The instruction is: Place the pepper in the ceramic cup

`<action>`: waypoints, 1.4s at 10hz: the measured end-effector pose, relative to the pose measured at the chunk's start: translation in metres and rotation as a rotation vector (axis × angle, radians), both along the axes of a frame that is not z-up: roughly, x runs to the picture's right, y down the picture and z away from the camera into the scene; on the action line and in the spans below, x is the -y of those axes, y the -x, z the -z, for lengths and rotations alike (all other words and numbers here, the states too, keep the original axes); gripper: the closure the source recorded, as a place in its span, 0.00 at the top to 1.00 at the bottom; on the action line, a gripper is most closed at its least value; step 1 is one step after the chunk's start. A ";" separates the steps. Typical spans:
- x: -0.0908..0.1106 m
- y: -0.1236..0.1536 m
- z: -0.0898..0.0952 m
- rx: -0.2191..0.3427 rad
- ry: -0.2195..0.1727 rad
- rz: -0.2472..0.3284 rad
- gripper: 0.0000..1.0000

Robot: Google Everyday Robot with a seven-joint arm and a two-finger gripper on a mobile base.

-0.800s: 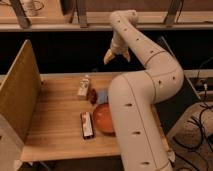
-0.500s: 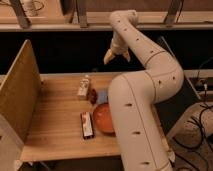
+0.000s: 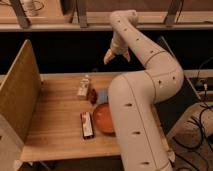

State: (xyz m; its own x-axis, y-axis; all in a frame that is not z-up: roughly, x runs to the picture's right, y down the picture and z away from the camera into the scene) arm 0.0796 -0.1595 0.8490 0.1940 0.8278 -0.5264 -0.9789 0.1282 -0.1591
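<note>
The small dark red pepper (image 3: 93, 96) lies on the wooden table (image 3: 55, 125), just right of the white bottle. A small light blue cup (image 3: 102, 95) stands right beside the pepper and is partly hidden by my arm. My gripper (image 3: 117, 56) hangs high above the table's back edge, well above and behind the pepper and the cup. Its two tan fingers (image 3: 108, 57) stand apart with nothing between them.
A white bottle (image 3: 84, 86) stands at the back of the table. A wide orange-red bowl (image 3: 104, 118) sits in front of the cup, with a flat dark-and-white bar (image 3: 87, 125) to its left. A wooden panel (image 3: 20, 90) walls the left side. My arm's large white body (image 3: 135, 115) covers the table's right part.
</note>
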 end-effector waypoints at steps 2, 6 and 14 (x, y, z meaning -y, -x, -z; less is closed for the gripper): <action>0.000 0.000 0.000 0.000 0.000 0.000 0.80; 0.000 0.000 0.000 0.000 0.000 0.000 0.80; -0.008 0.048 0.011 0.115 0.010 0.098 0.80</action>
State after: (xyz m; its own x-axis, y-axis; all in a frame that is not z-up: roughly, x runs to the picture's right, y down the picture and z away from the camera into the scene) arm 0.0318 -0.1510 0.8379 0.3330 0.7966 -0.5045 -0.9371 0.2200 -0.2711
